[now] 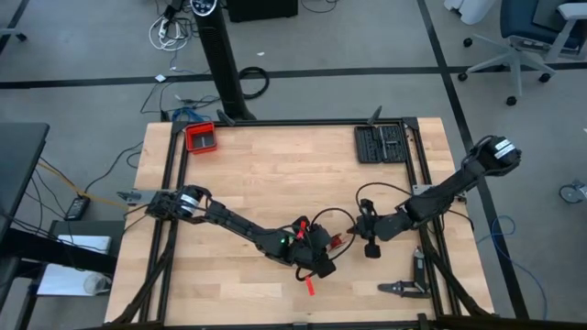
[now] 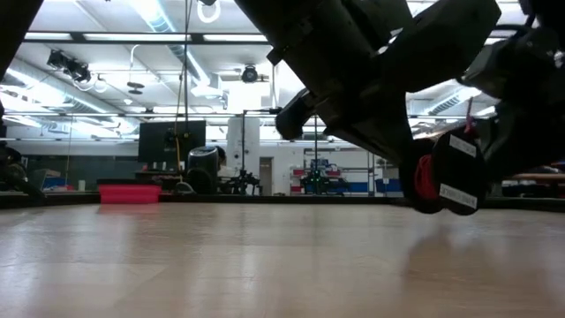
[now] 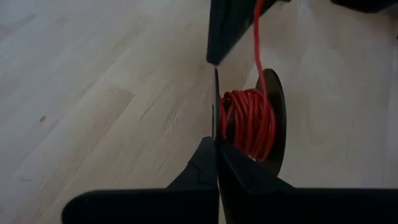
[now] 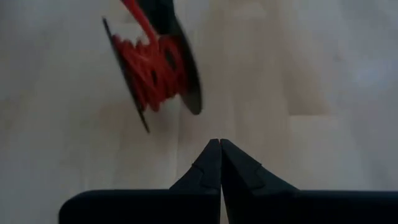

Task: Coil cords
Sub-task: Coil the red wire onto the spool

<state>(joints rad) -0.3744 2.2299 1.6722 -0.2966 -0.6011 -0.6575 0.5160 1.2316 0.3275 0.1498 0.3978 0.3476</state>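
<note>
The red cord (image 3: 249,121) is wound on a small black spool (image 3: 273,118). One strand (image 3: 257,37) runs off the winding, up out of the left wrist view. My left gripper (image 3: 216,144) is shut on this spool near the table's middle (image 1: 335,240). The spool hangs a little above the wood in the low view (image 2: 446,172). My right gripper (image 4: 219,144) is shut with nothing between its fingers. It stands just right of the spool (image 4: 155,68), above the table (image 1: 371,246), and touches nothing. My left gripper pinches the rim of the spool's nearer black disc (image 3: 216,118) between its two fingertips. The fingers slant down at it from the table's left side. The spool is lifted clear of the table, its discs upright and the red winding between them.
A red tray (image 1: 200,137) stands at the far left corner and a black tool case (image 1: 380,143) at the far right. A black cable loop (image 1: 376,197) lies by the right arm. A small red piece (image 1: 309,287) and a metal clamp (image 1: 404,288) lie near the front edge.
</note>
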